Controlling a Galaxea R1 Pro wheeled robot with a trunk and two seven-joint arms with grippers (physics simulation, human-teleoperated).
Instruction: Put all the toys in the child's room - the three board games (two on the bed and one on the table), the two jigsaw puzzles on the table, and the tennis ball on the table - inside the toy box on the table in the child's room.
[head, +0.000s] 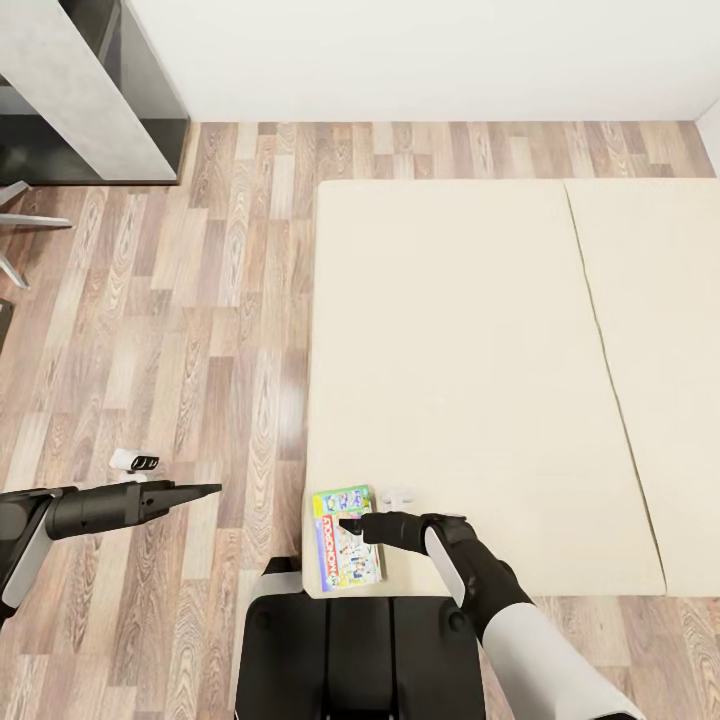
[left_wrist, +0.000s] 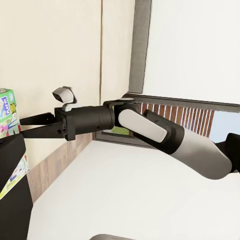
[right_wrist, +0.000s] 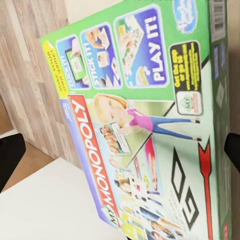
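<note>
My right gripper (head: 352, 525) hangs over the Monopoly board game (head: 345, 537), which lies flat at the near corner of the bed (head: 470, 350); its fingers stand apart on either side of the box, not yet pinching. I judge the box light, stiff and glossy, best clamped across its narrow edges. My left gripper (head: 205, 490) hovers over the floor, fingers wide apart.

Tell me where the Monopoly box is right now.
In the head view, the Monopoly box lies flat on the bed's near-left corner, by the wood floor, with the right hand over it.
</note>
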